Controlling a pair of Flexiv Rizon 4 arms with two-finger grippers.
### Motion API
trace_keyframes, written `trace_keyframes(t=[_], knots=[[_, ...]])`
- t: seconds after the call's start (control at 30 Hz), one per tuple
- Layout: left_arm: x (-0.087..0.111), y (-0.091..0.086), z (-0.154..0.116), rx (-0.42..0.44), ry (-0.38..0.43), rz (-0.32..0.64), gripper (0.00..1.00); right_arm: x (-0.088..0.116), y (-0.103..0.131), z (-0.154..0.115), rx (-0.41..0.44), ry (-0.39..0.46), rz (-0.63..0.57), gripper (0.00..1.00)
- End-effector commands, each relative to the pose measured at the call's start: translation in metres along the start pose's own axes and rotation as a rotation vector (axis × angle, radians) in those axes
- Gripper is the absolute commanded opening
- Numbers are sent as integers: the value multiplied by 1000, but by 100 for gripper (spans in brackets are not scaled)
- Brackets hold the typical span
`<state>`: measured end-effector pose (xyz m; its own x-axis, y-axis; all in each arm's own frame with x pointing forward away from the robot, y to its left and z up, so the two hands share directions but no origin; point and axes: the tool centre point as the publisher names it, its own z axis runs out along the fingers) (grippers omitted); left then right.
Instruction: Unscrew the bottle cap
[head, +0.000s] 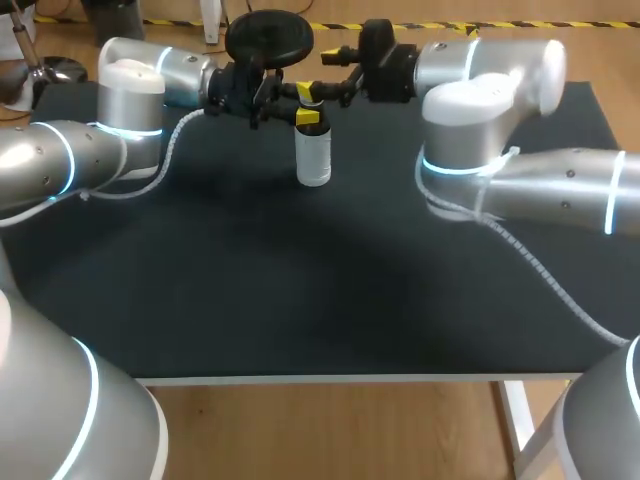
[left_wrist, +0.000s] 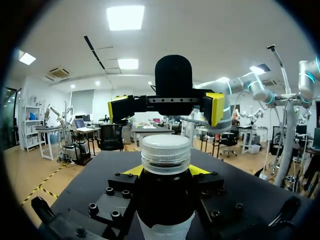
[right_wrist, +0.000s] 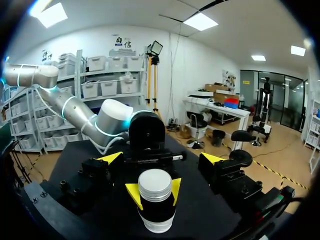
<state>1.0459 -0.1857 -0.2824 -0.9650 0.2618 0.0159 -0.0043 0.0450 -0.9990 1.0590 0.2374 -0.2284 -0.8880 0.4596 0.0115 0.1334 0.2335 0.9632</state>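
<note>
Bench (head: 300, 300): one, dark-topped, filling most of the head view.

Bottle (head: 313, 160): one. White lower body, dark upper section. It is upright in the upper centre of the head view, on the far part of the bench.

Cap (left_wrist: 166, 152): one, pale and ribbed, seated on the bottle's neck.

Arms: two, silver. The left arm (head: 60, 160) enters from the left edge of the head view and the right arm (head: 540, 190) from the right edge. Both reach to the bottle.

Left end effector (left_wrist: 165, 171): one, closed narrow on the bottle. In the left wrist view its yellow tips (left_wrist: 131, 171) press the dark upper section from two sides, just below the cap. The bottle fills the space between them.

Right end effector (right_wrist: 161, 159): one, spread wide and holding nothing. In the right wrist view its two yellow tips stand well apart, one on each side, with the cap ahead of them and between their lines. Neither tip touches the cap or the bottle. In the head view it sits just above the cap, at the upper centre of the frame.
</note>
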Motion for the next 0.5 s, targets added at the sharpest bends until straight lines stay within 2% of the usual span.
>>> trace_keyframes(t=[0.03, 0.5], knots=[[-4, 2, 0, 3, 7, -1, 0, 2, -5, 7, -10, -103, 4, 100], [-4, 2, 0, 3, 7, -1, 0, 6, -11, 10, -13, -96, 15, 100]])
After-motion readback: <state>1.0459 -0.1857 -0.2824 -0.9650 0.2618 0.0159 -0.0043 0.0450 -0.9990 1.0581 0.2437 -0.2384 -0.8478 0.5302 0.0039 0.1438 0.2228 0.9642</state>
